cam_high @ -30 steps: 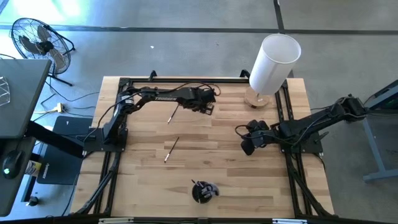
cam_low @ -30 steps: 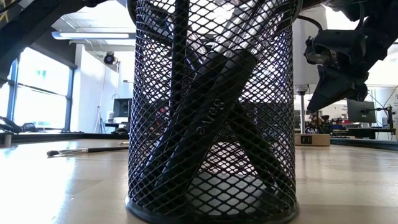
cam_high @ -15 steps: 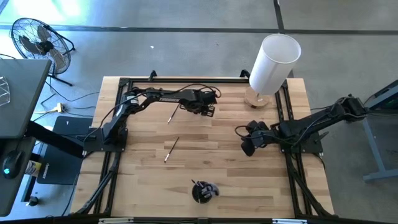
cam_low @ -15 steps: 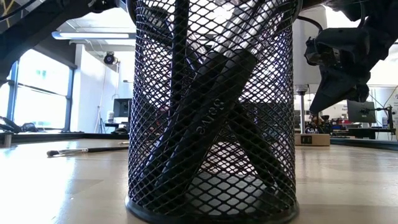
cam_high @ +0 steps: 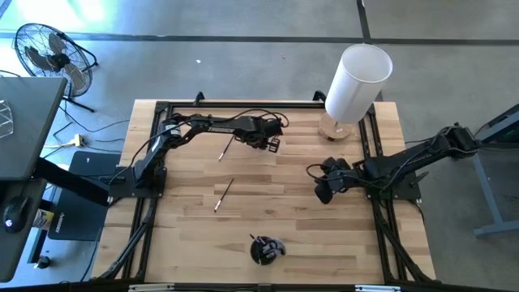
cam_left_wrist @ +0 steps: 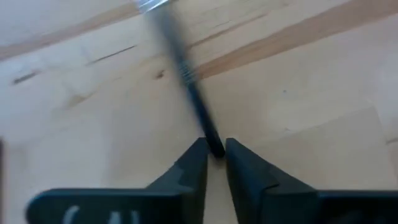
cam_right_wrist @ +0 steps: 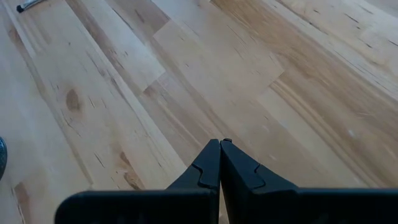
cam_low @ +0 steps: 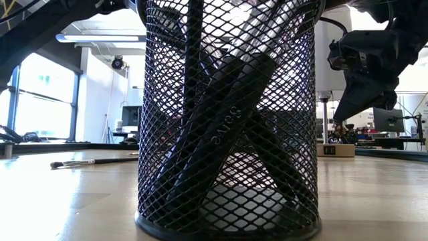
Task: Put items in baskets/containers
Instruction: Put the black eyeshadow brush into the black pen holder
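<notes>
I have the left end effector (cam_left_wrist: 216,155) low over the far part of the surface (cam_high: 284,211), and its 2 fingers (cam_left_wrist: 193,168) stand narrow around the dark end of a brush (cam_left_wrist: 186,74). In the left wrist view the handle end sits just between the tips, so I judge that I am pinching it there, but the brush is blurred and I cannot say how firm the hold is. I take it at the end because the rest of the handle lies flat on the wood and gives the fingers no room. In the high view the same brush (cam_high: 226,145) is hidden under the arm.

A 2nd brush (cam_high: 223,195) lies free near the middle of the surface, well apart from both arms. The cup (cam_high: 264,250) stands at the near edge, and several brushes already lean inside its mesh wall (cam_low: 227,120), so most of the task seems done. One brush (cam_low: 93,161) also shows lying flat in the low view.

The right end effector (cam_right_wrist: 219,155) waits over bare wood on the right side, with its fingers pressed together and nothing between them. I keep it there so that it does not cross the path from the left arm to the cup.

A white cylinder (cam_high: 357,81) stands at the far right corner, out of the way.
</notes>
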You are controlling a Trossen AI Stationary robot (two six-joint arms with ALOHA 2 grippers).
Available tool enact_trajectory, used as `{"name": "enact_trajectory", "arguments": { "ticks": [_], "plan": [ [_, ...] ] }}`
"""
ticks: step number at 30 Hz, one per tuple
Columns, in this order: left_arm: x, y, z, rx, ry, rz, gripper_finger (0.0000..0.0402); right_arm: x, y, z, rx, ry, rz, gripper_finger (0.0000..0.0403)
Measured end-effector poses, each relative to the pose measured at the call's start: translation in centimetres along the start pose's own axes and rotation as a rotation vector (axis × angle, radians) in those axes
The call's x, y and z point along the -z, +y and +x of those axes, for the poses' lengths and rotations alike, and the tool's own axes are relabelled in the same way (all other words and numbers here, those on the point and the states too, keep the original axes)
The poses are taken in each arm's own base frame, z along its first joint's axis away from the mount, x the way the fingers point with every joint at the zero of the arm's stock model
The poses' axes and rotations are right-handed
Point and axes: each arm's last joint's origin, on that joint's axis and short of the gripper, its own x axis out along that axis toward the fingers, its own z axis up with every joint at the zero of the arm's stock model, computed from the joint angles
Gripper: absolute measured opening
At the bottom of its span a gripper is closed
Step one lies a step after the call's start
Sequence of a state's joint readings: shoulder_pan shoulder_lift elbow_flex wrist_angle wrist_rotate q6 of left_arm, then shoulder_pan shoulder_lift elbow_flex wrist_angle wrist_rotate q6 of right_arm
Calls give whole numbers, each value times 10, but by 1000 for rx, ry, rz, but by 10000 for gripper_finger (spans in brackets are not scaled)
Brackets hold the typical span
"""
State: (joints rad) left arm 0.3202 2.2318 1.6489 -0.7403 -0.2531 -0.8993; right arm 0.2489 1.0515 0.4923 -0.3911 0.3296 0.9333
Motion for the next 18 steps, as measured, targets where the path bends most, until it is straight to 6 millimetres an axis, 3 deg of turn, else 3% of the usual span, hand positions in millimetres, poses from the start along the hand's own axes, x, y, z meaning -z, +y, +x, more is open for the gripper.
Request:
{"name": "enact_trajectory", "arguments": {
  "ticks": [4, 10, 14, 18],
  "plan": [
    [2, 1, 0, -5, 27, 94, 9, 0, 0, 0, 1, 0, 0, 0],
    [19, -10, -5, 1, 41, 213, 3, 0, 0, 0, 7, -9, 0, 0],
    [42, -24, -12, 18, 63, 338, 0, -1, -1, 0, 18, -24, 0, 0],
    [76, -35, -29, 6, 121, 463, 0, -1, -1, 0, 29, -39, 5, 0]
  ]
}}
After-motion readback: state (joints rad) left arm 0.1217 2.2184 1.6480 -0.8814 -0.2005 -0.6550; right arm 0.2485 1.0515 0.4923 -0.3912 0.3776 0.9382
